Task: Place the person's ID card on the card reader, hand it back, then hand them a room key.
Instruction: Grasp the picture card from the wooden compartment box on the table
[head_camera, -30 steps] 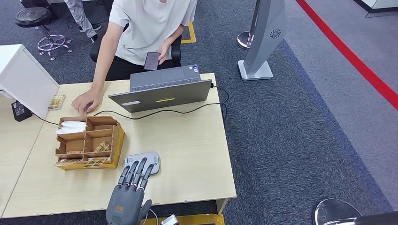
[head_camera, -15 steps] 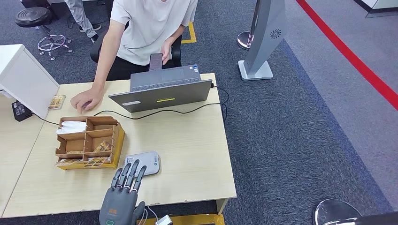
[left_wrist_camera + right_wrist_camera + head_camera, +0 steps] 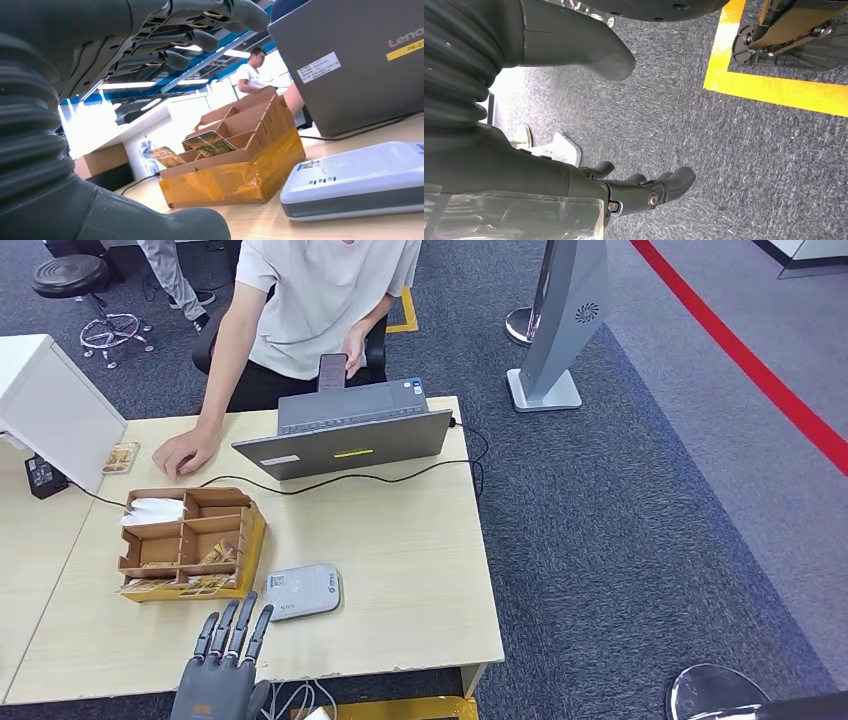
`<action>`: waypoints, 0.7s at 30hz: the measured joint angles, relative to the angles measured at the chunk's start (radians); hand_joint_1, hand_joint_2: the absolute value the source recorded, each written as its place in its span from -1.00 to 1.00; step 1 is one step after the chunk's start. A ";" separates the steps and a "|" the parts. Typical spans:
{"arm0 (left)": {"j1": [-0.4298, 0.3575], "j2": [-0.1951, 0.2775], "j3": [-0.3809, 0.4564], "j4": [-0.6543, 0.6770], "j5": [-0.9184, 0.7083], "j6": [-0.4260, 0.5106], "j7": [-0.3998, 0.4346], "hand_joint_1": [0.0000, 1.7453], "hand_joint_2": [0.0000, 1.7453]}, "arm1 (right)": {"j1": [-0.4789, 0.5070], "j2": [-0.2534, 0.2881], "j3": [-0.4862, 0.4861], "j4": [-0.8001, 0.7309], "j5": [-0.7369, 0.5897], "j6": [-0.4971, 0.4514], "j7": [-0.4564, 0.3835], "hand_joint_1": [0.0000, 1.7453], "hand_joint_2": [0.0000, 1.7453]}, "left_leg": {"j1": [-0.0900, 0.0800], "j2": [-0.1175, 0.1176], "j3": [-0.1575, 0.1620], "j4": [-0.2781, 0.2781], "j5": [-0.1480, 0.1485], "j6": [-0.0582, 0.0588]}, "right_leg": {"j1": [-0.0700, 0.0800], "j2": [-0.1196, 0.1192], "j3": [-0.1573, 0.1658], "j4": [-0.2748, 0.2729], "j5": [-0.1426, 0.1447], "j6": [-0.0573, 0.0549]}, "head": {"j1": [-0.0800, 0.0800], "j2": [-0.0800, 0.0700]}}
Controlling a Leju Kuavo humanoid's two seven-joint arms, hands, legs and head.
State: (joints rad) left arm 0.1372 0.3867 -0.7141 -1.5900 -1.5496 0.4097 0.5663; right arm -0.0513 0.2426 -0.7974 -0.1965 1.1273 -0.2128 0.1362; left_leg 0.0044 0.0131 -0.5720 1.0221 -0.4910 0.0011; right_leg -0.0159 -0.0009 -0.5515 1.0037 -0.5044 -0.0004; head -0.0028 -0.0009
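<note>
The white card reader (image 3: 302, 591) lies bare near the table's front edge and also appears close up in the left wrist view (image 3: 358, 176). My left hand (image 3: 222, 660) hovers at the front edge, left of the reader, its fingers (image 3: 190, 37) straight, spread and holding nothing. A brown cardboard organiser (image 3: 187, 543) with room key cards (image 3: 206, 142) in its slots stands left of the reader. The person (image 3: 310, 300) sits behind the laptop, one hand (image 3: 185, 451) flat on the table, the other holding a phone (image 3: 331, 370). My right hand (image 3: 644, 192) hangs over the carpet with nothing in it.
A grey laptop (image 3: 345, 434) stands open at the table's far edge, its black cable (image 3: 400, 475) trailing across the top. A white box (image 3: 52, 408) sits at the far left with a small card (image 3: 120, 457) beside it. A grey kiosk stand (image 3: 560, 330) is on the carpet.
My left hand has drawn back off the card reader toward the front edge and shifted left, leaving the reader bare. The person raised the phone upright behind the laptop.
</note>
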 joint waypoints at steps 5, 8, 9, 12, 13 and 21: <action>-0.020 0.029 -0.029 -0.002 0.000 0.008 0.033 -1.00 1.00 | 0.000 0.000 0.000 0.000 0.003 0.000 0.002 -1.00 1.00 | 0.000 0.000 0.000 0.000 0.000 0.000 | 0.000 0.000 0.000 0.000 0.000 0.000 | 0.000 0.000; -0.064 0.065 -0.083 -0.002 0.000 0.036 0.094 -1.00 1.00 | -0.001 0.000 0.000 0.000 0.013 0.003 0.006 -1.00 1.00 | 0.000 -0.001 0.000 0.000 0.000 0.000 | 0.000 -0.001 0.000 0.000 0.000 0.000 | 0.000 0.000; -0.078 0.078 -0.104 -0.002 0.000 0.048 0.109 -1.00 1.00 | -0.001 0.000 0.000 0.000 0.017 0.004 0.007 -1.00 1.00 | 0.000 -0.001 0.000 0.000 0.000 0.000 | 0.000 -0.001 0.000 0.000 0.000 0.000 | 0.000 0.000; -0.106 0.111 -0.139 -0.002 0.000 0.077 0.125 -1.00 1.00 | -0.001 -0.002 0.000 0.000 0.028 0.009 0.008 -1.00 1.00 | 0.001 -0.001 0.000 0.000 0.000 0.000 | 0.000 -0.001 0.000 0.000 0.000 0.000 | 0.000 0.000; -0.113 0.118 -0.143 -0.002 0.000 0.084 0.125 -1.00 1.00 | -0.001 -0.002 0.000 0.000 0.031 0.011 0.009 -1.00 1.00 | 0.001 -0.001 0.000 0.000 0.000 0.000 | 0.000 -0.001 0.000 0.000 0.000 0.000 | 0.000 0.000; -0.139 0.153 -0.161 0.001 0.000 0.112 0.126 -1.00 1.00 | -0.002 -0.003 0.000 0.000 0.038 0.014 0.009 -1.00 1.00 | 0.000 -0.001 0.000 0.000 0.000 0.000 | 0.000 -0.001 0.000 0.000 0.000 0.000 | 0.000 0.000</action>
State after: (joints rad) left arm -0.0017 0.5399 -0.8754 -1.5894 -1.5496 0.5218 0.6919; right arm -0.0529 0.2397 -0.7977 -0.1968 1.1656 -0.1989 0.1454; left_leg 0.0049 0.0121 -0.5719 1.0222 -0.4907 0.0006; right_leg -0.0156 -0.0015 -0.5511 1.0038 -0.5044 -0.0006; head -0.0029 -0.0010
